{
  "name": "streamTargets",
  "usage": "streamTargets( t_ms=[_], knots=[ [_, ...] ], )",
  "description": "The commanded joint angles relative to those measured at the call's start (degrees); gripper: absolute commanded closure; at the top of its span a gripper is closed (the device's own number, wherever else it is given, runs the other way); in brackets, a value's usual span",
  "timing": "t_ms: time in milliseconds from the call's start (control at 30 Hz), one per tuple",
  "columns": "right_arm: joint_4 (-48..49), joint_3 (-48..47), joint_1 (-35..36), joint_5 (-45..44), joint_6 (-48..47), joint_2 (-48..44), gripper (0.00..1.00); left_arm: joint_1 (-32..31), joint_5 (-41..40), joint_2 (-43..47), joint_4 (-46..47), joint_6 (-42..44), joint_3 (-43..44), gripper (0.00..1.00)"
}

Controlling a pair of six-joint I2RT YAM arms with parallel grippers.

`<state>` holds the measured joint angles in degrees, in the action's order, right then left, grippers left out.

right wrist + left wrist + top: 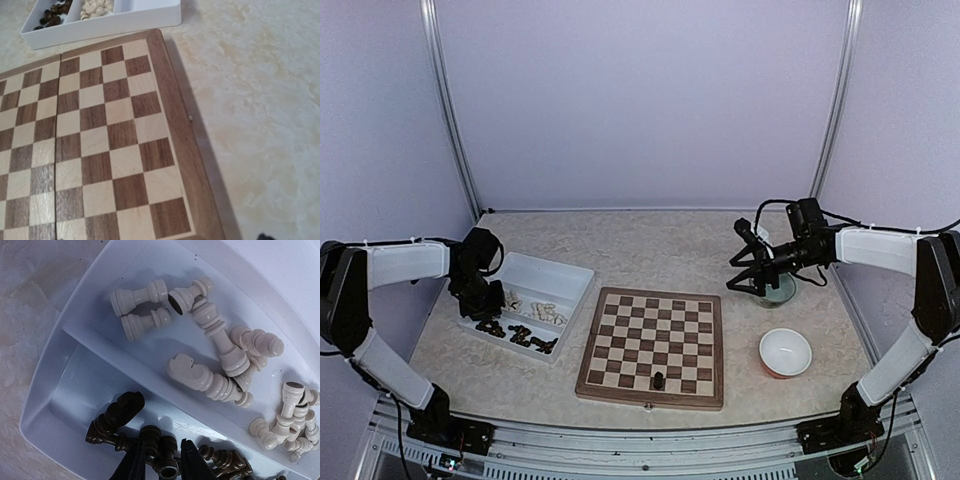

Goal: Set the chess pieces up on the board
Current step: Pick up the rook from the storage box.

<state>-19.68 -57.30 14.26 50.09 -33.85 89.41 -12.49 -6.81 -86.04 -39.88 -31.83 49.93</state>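
Over white tray (90,385), left gripper (164,444) half-open, straddling dark chess pieces (120,415).

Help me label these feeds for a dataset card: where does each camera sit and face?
Top external: above and behind the arm bases, facing down and forward over the board, tray, left arm and right arm.
Left wrist: above the tray, facing down at cream pieces and dark pieces; its fingers at the bottom edge.
Right wrist: right of the board, facing across it to the tray; no fingers clearly shown.
All three show the tray.
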Motion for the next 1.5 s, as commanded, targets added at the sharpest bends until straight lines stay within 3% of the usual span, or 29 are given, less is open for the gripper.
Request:
streamTargets(
  t_ms=[0, 233, 367, 567, 1133, 1467],
  knots=[
    [-1.1, -1.3, 0.1, 0.6, -0.8, 1.0, 0.18, -0.1, 1.0, -0.8, 0.4, 0.3, -0.8, 0.74],
    [-1.3, -1.4, 0.1, 0.8, -0.9, 1.1, 0.17, -1.6, -0.3, 0.4, -1.4, -0.4, -0.4, 0.74],
    [-1.6, -1.5, 0.1, 1.0, -0.9, 1.1, 0.17, -4.5, -3.5, 1.4, -3.6, -1.6, 1.3, 0.67],
    [-1.8, -1.6, 0.0, 1.2, -1.0, 1.1, 0.17, -6.0, -3.8, 2.2, -5.2, -2.6, 2.0, 0.66],
    [-2.3, -1.8, 0.0, 1.2, -1.6, 1.1, 0.17, -5.9, -3.6, -2.4, -2.6, -1.1, 1.9, 0.73],
    [-3.6, -2.6, 0.1, 1.7, -2.0, 2.3, 0.17, -5.9, -3.3, -3.6, -2.0, -0.4, 2.3, 0.82]
  ],
)
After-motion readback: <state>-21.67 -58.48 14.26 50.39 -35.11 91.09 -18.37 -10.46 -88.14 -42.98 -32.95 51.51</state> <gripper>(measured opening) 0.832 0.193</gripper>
